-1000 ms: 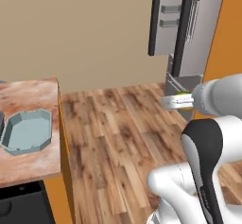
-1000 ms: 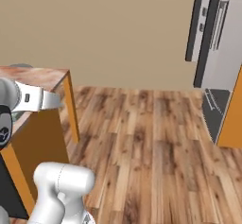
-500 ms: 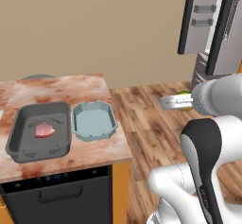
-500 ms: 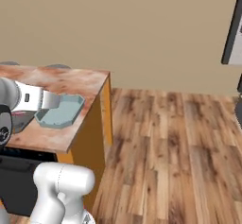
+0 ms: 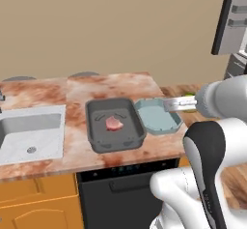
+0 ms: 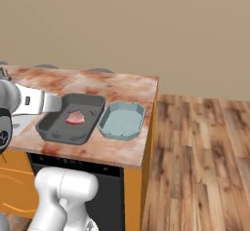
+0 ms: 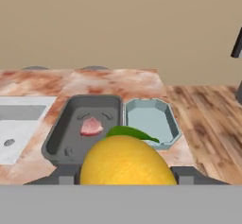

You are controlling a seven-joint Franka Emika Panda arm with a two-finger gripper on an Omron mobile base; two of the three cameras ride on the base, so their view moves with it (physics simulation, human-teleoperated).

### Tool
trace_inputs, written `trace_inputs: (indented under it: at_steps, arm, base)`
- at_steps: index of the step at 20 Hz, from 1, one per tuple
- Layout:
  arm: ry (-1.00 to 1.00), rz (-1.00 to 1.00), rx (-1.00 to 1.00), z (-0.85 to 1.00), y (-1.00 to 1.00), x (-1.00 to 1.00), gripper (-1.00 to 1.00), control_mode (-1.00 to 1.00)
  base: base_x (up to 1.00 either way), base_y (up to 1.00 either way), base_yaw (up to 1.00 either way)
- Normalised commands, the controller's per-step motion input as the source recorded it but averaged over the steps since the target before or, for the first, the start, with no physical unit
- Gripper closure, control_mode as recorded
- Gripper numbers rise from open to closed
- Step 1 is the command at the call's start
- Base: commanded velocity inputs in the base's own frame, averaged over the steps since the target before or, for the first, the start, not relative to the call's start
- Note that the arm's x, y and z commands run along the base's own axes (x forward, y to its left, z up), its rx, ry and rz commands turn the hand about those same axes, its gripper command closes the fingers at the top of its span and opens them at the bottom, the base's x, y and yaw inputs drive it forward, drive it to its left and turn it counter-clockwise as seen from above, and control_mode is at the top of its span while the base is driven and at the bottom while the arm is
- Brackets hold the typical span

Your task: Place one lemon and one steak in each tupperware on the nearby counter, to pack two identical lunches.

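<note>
The two-finger gripper (image 7: 127,178) is clamped on a round bright-yellow lemon with a green leafy tip (image 7: 126,162), jaws partway apart with the fruit wedged between them right in front of the hand camera. My guess is the lemon's light and firm but smooth and round, so it could roll or squirt out if it's pinched off-centre; gripping across the widest part, like it looks now, seems the safe bet. The arm is held up off to the right of the reddish-brown and cream marbled stone counter (image 5: 77,90), forearm reaching roughly level with the hand pointing toward the containers, not over either one yet. On the counter, the dark grey rounded-corner rectangular tupperware (image 5: 98,142) has a small pink-red steak slab (image 5: 114,123) in it and no lemon. The smaller pale teal octagonal tupperware (image 5: 158,115) sits just beside it, edges nearly touching, with nothing inside. A pale sink basin (image 5: 29,134) is set into the counter, left of the grey one in the left base view.
</note>
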Motion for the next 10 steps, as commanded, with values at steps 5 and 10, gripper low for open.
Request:
trace_inputs:
  at_steps: [5, 10]
  arm:
    - [0.0, 0.0, 0.0, 0.0, 0.0, 0.0, 1.0, 1.0]
    - [0.0, 0.0, 0.0, 0.0, 0.0, 0.0, 1.0, 1.0]
  base:
    - [0.01, 0.49, 0.05]
    - [0.0, -0.12, 0.0]
